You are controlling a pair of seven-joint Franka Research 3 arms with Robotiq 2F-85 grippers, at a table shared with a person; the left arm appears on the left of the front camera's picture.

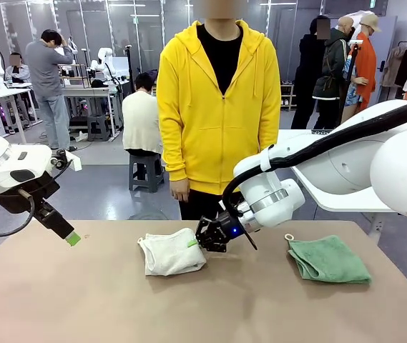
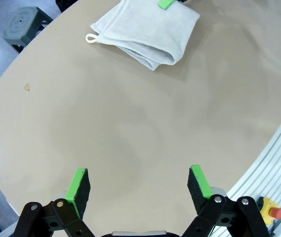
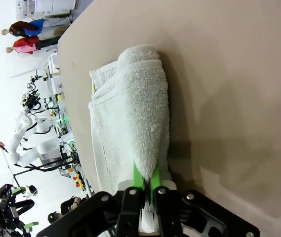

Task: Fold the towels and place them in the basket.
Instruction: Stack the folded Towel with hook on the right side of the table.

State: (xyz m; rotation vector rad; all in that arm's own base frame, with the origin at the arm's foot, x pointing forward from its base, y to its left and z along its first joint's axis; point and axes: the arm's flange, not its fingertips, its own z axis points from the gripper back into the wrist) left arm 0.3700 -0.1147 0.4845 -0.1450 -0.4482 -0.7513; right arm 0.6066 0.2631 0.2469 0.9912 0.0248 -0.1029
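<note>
I see 2 folded terry towels on a smooth tan table [image 1: 81, 300]. The cream towel [image 1: 170, 252] sits near the middle as a soft, thick, roughly square bundle with rounded folded edges and a nubbly pile. The green towel [image 1: 328, 259] lies well apart at the right, folded flatter, with a small white loop at its far left corner.

My right gripper [image 1: 204, 241] reaches across from the right and is clamped on the right edge of the cream towel; the right wrist view shows the green pads [image 3: 137, 177] pressed together with a pinch of looped cloth between them, and the towel's rolled fold rising away from the fingers [image 3: 130, 197]. That close view gives me the coarse terry texture, which the front view only hints at.

My left gripper [image 1: 71, 236] hovers at the left, above the table, with its fingers spread wide apart and nothing between them. Its wrist view shows bare tabletop, a small brownish spot [image 2: 27, 87], and the cream towel's own white corner loop [image 2: 90, 38], which I cannot make out from the front.
</note>
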